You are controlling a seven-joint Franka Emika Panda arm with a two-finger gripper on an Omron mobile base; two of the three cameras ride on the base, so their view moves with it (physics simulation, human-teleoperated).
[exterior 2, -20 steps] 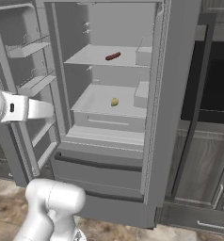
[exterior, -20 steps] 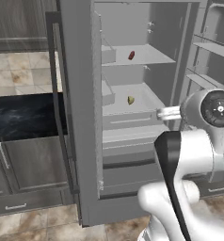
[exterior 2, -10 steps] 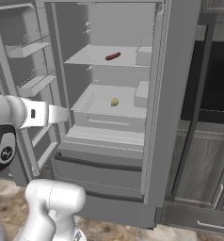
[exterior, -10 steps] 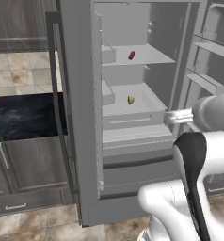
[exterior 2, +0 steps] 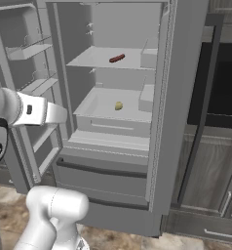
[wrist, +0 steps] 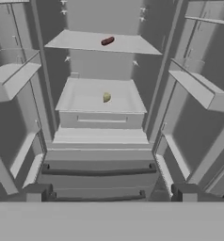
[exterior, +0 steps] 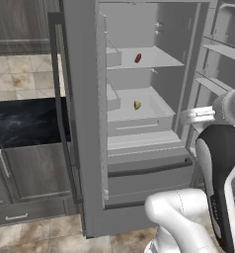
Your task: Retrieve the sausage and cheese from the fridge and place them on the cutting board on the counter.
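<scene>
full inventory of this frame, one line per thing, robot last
fridge: 1, grey, both doors open, centre of scene
sausage: 1, dark red-brown, on upper shelf inside fridge
cheese: 1, yellow-green, on lower shelf inside fridge
door bins: several, grey, on both open doors
drawers: 2, grey with bar handles, below the shelves
counter: 1, black marble-look, left of fridge in left base view
cabinets: dark grey wood-grain, under the counter
floor: tan tile
arm: 1, white with dark joints, in front of fridge
gripper: 1, dark tips, open, empty, facing the shelves
</scene>
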